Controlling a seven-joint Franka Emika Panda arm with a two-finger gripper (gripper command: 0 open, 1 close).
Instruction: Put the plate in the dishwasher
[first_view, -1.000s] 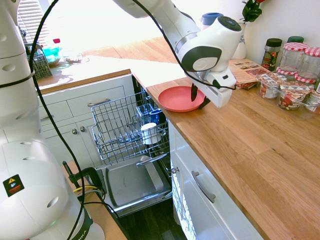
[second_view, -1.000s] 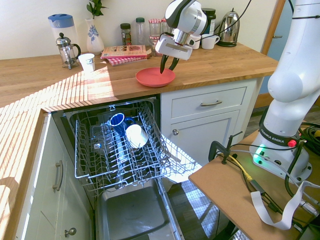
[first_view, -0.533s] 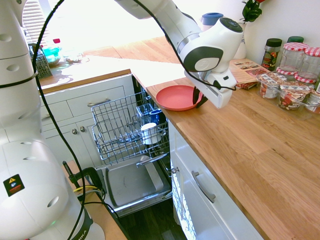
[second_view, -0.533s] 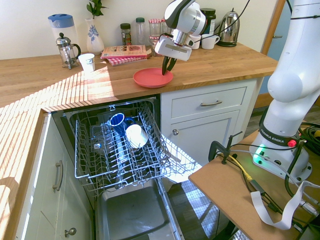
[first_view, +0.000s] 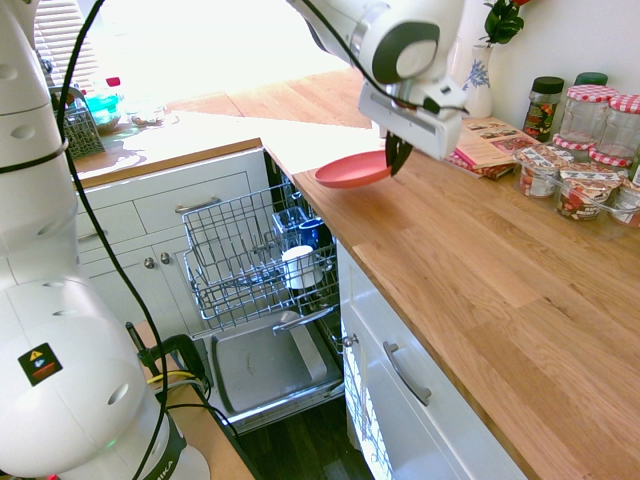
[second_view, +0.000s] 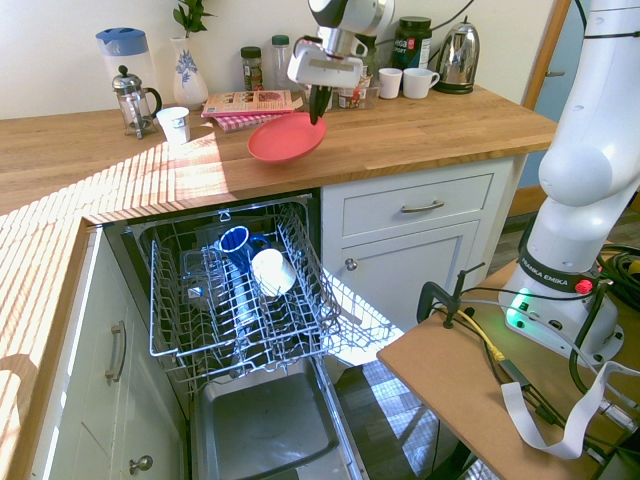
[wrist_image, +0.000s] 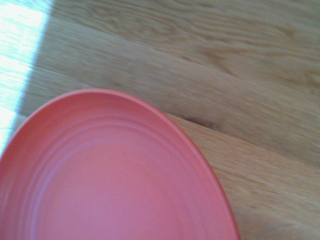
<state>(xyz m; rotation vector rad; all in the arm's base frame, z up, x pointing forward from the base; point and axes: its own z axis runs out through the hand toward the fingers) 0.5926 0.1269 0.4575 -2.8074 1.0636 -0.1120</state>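
Landmark is dishwasher (second_view: 262, 430). Gripper (second_view: 318, 119) is closed on rim of plate (second_view: 284, 139); plate is tilted, above desk (first_view: 470, 290), beside dishwasher. Done, I judge: grasp and first small lift. Left: carry plate over rack (second_view: 215, 345), lower it in, release. Dishwasher is already open, rack pulled out, with blue mug (second_view: 236, 246) and white cup (second_view: 272, 272) inside. Writing: "FRANKA EMIKA" on robot base (second_view: 556, 279), near dishwasher; print on dark tub (second_view: 411, 43), behind dishwasher, too small to read surely.
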